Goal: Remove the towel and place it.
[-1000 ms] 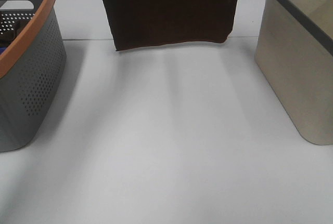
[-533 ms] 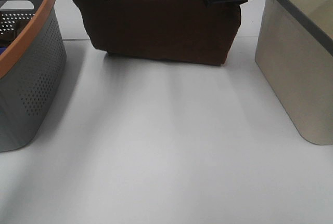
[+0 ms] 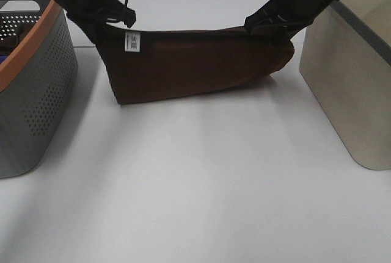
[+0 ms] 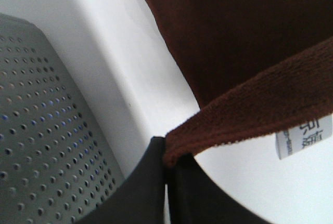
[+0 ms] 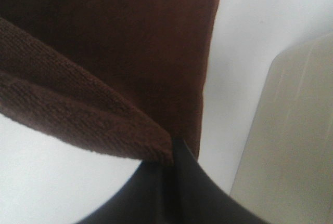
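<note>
Hanging between the two claws, the towel (image 3: 195, 64) is held up by its top corners, so it's slung like a little hammock. The left claw (image 3: 117, 22) is clamped tight on one corner, and the white tag (image 3: 132, 42) is seen dangling just below and inward of that claw. The right claw (image 3: 259, 24) is pinched closed on the opposite corner. From each claw the dark brown cloth is draped downward, and its lower part looks to be folded onto the white counter (image 3: 201, 183), though real contact can't be confirmed.

In the left wrist view the left claw (image 4: 166, 167) is shown with the fuzzy towel edge (image 4: 250, 109) squeezed between its black fingers, with the tag (image 4: 304, 138) close by. A grey basket (image 3: 36, 80) with an orange rim is parked outward of the left claw, near it but not touching the cloth.

Same deal in the right wrist view: the right claw (image 5: 171, 154) is closed on the towel corner (image 5: 104, 42). A beige basket (image 3: 348, 74) is set just outward of it.
</note>
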`<state>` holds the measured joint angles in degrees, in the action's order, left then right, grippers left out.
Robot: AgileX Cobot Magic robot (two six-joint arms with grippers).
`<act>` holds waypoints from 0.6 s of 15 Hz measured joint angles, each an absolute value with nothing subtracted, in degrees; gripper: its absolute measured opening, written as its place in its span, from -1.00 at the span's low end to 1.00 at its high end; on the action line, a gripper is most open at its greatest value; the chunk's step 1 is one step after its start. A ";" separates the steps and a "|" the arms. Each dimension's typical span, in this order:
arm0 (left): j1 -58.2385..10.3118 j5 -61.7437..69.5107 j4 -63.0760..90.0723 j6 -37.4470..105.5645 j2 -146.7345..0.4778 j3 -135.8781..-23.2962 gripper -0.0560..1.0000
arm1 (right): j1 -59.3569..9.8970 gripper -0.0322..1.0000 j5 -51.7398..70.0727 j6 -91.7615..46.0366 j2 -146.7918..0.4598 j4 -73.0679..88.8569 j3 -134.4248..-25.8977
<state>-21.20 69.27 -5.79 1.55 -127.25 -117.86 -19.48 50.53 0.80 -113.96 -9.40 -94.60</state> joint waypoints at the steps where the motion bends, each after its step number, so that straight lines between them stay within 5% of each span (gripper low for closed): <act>1: -21.20 69.44 -5.16 1.38 -127.25 -114.48 -0.89 | -19.48 -0.94 54.20 0.00 -113.96 -7.28 -94.60; 9: -25.04 69.61 -3.72 1.38 -127.25 -103.99 -0.89 | -19.48 -0.94 58.21 -1.03 -113.96 -2.86 -82.51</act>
